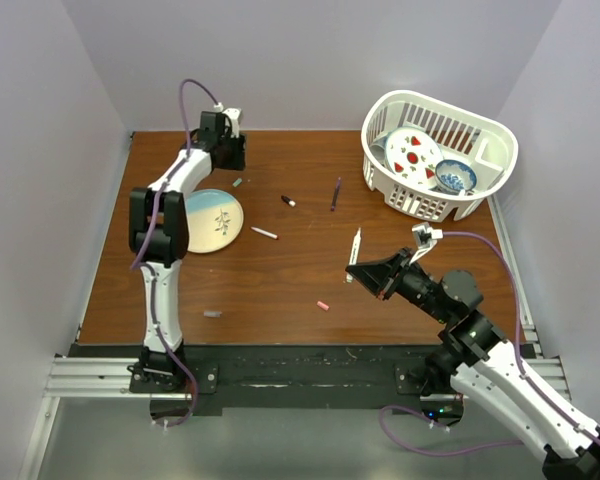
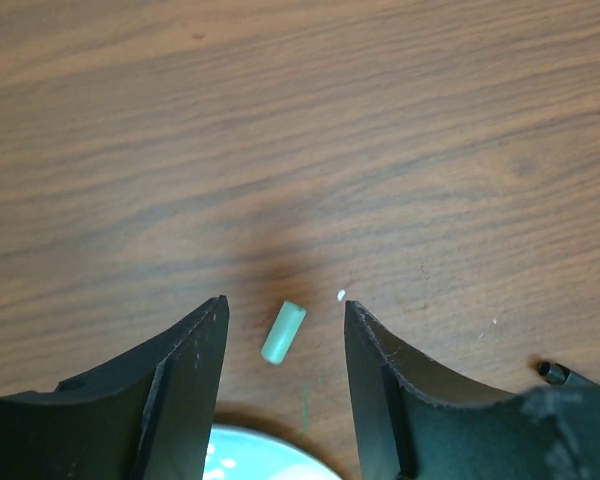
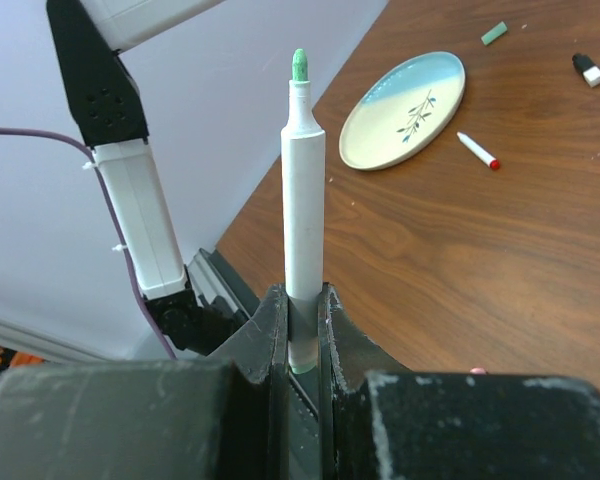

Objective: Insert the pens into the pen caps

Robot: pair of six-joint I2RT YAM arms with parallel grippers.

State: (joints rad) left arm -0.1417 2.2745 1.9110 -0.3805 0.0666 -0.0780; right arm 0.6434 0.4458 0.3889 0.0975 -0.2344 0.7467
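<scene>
My left gripper [image 2: 285, 312] is open and hovers over the table, with a teal-green pen cap [image 2: 283, 332] lying flat between its fingers [image 2: 195, 350]. From above, this gripper [image 1: 228, 158] is at the back left, by that cap [image 1: 237, 183]. My right gripper [image 3: 302, 295] is shut on a white pen with a green tip [image 3: 303, 200], holding it by its rear end above the table [image 1: 355, 250]. A red-tipped pen [image 1: 264, 233], a dark purple pen [image 1: 336, 193], a black cap [image 1: 288, 200] and a pink cap [image 1: 323, 305] lie loose.
A round pale-blue plate [image 1: 212, 220] lies just near of the left gripper, its rim also in the left wrist view [image 2: 265, 455]. A white basket [image 1: 480, 185] with dishes stands at the back right. A small greyish piece [image 1: 212, 313] lies near the front left edge.
</scene>
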